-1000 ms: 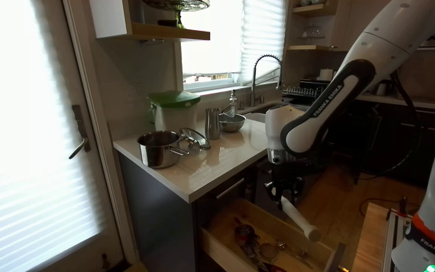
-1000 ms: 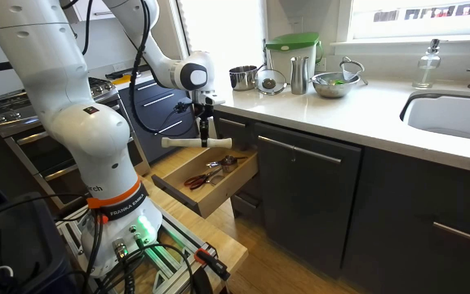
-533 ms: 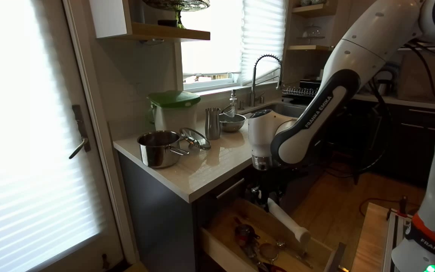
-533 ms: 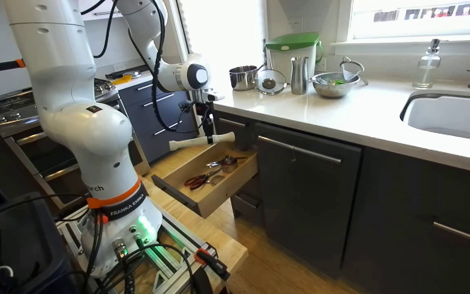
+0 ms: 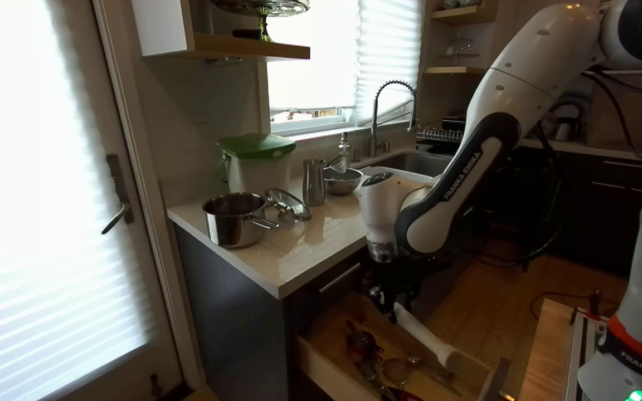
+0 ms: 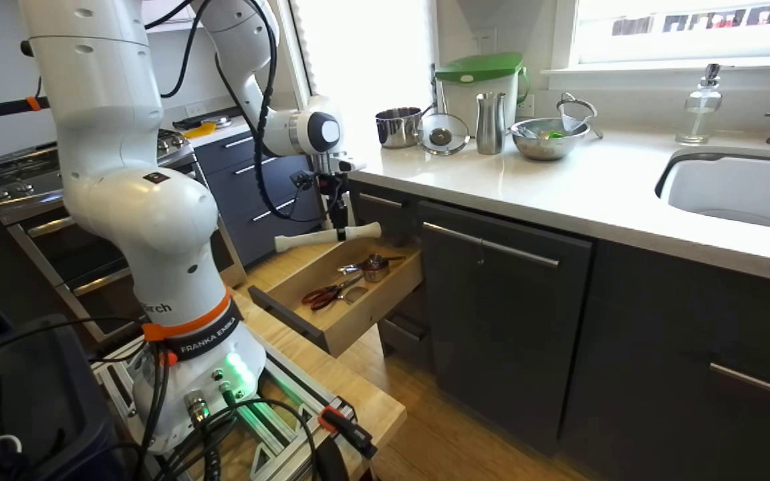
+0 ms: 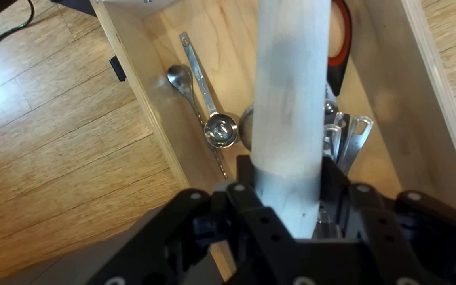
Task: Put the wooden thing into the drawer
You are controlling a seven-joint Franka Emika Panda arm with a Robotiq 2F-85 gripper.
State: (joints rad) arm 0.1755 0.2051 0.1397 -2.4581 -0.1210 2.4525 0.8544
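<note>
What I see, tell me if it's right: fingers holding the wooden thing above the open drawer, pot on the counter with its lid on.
No, the lid is off: both exterior views show it tilted beside the uncovered pot. The rest stands: the fingers hold the wooden thing above the open drawer, and the pot is on the counter.

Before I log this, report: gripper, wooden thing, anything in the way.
Gripper shut on wooden thing. Held above open drawer, not yet released. Scissors and measuring spoon lie inside, may crowd the landing.
</note>
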